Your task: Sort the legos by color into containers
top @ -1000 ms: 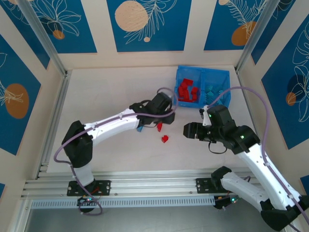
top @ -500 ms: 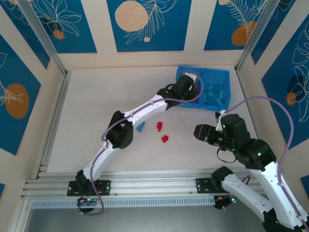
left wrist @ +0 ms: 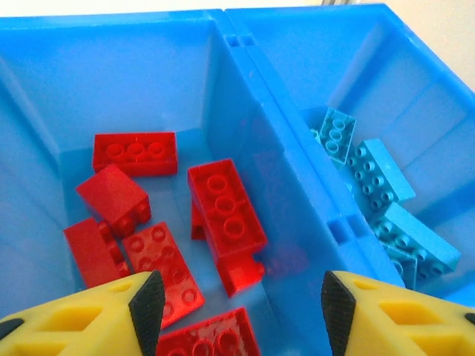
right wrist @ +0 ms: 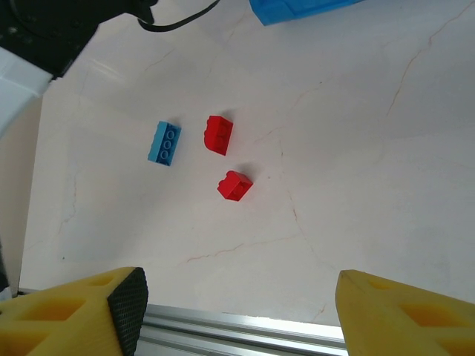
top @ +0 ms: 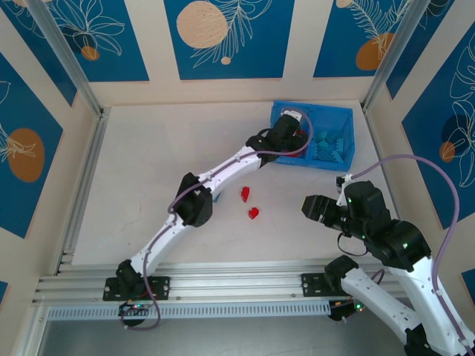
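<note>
The right hand [right wrist: 239,297] hangs spread and empty above the surface [right wrist: 371,185]. The three loose legos lie ahead of it, toward the left arm's side. First comes the nearest red brick [right wrist: 234,185], then a second red brick [right wrist: 218,135]. Just beside that is the blue brick [right wrist: 164,142], its long axis running away from the hand, so the fingers would close across its narrow width. The left hand [left wrist: 241,297], also spread and empty, hovers over the red compartment [left wrist: 44,89] of the bin [left wrist: 223,15], well apart from them. The right hand looks the nearer for the next pick.
</note>
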